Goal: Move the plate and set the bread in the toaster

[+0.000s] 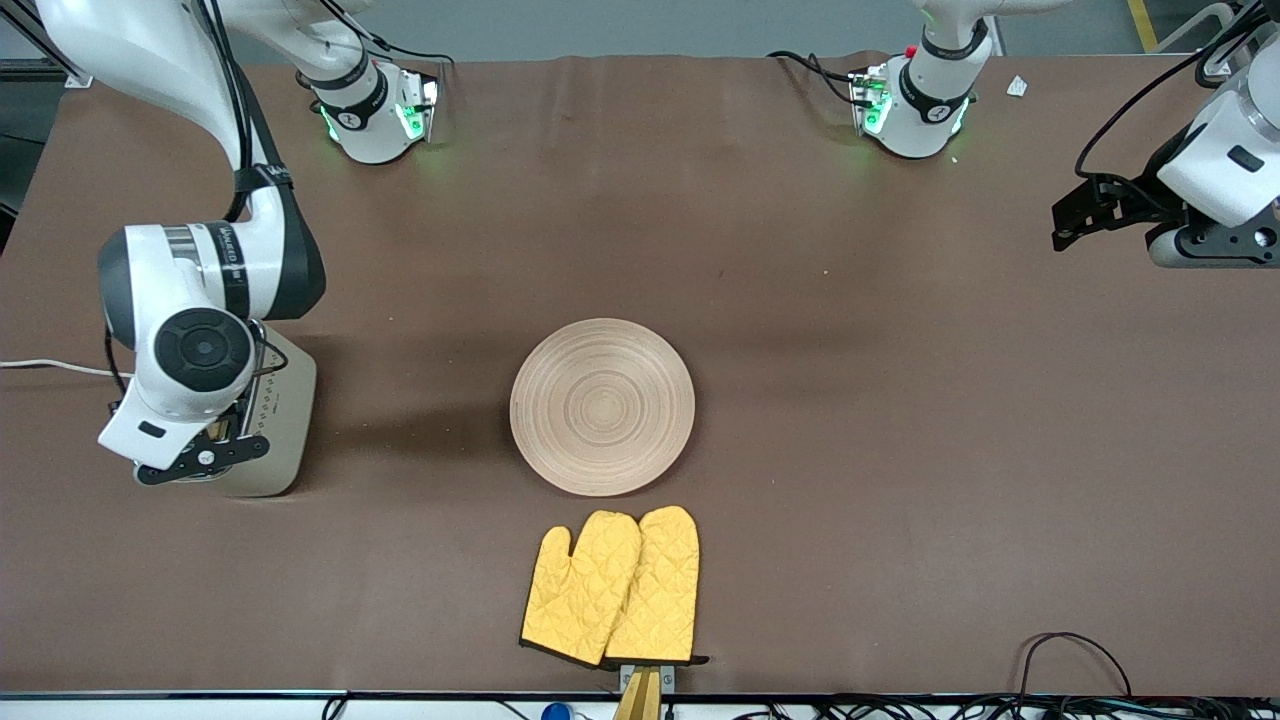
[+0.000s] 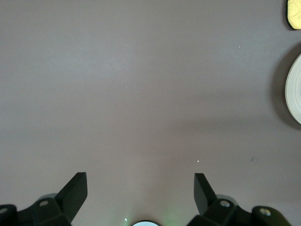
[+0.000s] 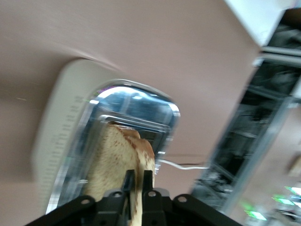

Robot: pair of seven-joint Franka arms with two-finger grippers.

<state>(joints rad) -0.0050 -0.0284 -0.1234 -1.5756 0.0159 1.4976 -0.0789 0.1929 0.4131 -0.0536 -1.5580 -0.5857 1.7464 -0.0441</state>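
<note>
The round pale beige plate (image 1: 602,406) with ring grooves lies at the table's middle; its rim shows in the left wrist view (image 2: 294,89). The cream toaster (image 1: 272,420) stands toward the right arm's end, its chrome top (image 3: 134,113) under my right gripper. My right gripper (image 3: 138,178) is shut on the bread (image 3: 116,162), a light brown speckled slice with darker crust, held edge-down over the toaster's slots. In the front view the right hand (image 1: 190,400) hides the bread. My left gripper (image 2: 140,188) is open and empty, waiting over bare table at the left arm's end (image 1: 1085,215).
A pair of yellow quilted oven mitts (image 1: 612,586) lies nearer the front camera than the plate, close to the table's front edge. The toaster's white cord (image 1: 50,366) runs off the table's end. Cables lie along the front edge (image 1: 1070,660).
</note>
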